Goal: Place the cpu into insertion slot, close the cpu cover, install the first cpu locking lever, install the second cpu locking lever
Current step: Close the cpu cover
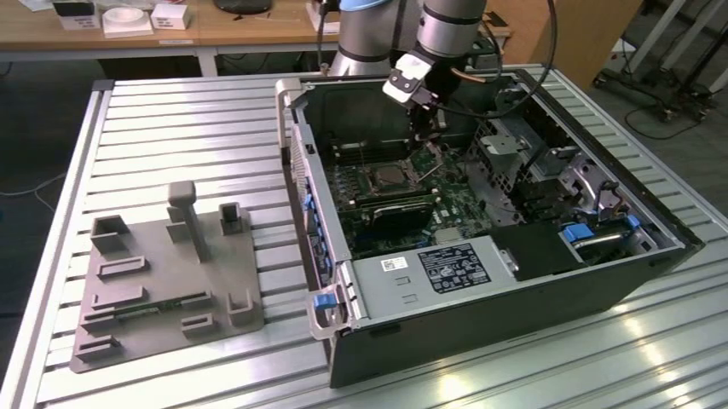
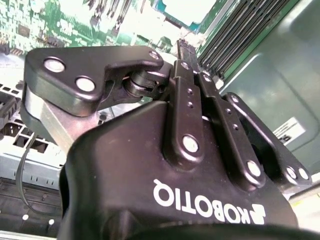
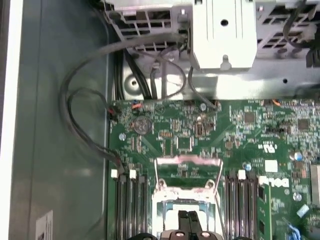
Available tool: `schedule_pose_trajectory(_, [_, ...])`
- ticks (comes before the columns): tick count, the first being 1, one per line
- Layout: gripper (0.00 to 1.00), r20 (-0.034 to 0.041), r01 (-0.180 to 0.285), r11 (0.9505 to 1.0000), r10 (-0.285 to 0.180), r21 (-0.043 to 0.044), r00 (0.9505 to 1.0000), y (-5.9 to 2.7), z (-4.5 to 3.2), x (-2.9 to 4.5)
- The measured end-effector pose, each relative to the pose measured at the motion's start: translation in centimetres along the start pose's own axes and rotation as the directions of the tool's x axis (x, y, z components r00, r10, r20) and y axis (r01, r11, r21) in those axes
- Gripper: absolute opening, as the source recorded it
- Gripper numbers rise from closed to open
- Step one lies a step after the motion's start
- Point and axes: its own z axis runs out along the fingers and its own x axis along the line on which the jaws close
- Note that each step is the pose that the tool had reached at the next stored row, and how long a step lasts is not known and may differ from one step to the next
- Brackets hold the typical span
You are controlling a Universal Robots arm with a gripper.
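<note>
With the gripper drawn narrow just above the insertion slot, the slot's frame could be damaged if it were lowered off-centre.

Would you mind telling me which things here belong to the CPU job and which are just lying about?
Job: gripper, insertion slot, green circuit board.
Lying about: grey fixture plate, white boxes, white-labelled black box.
</note>
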Motion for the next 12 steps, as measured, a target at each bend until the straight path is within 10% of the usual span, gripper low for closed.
schedule_pose_trajectory(12, [0.1, 0.0, 0.0, 1.0, 0.0, 0.0, 1.0, 2.45, 0.07, 0.19])
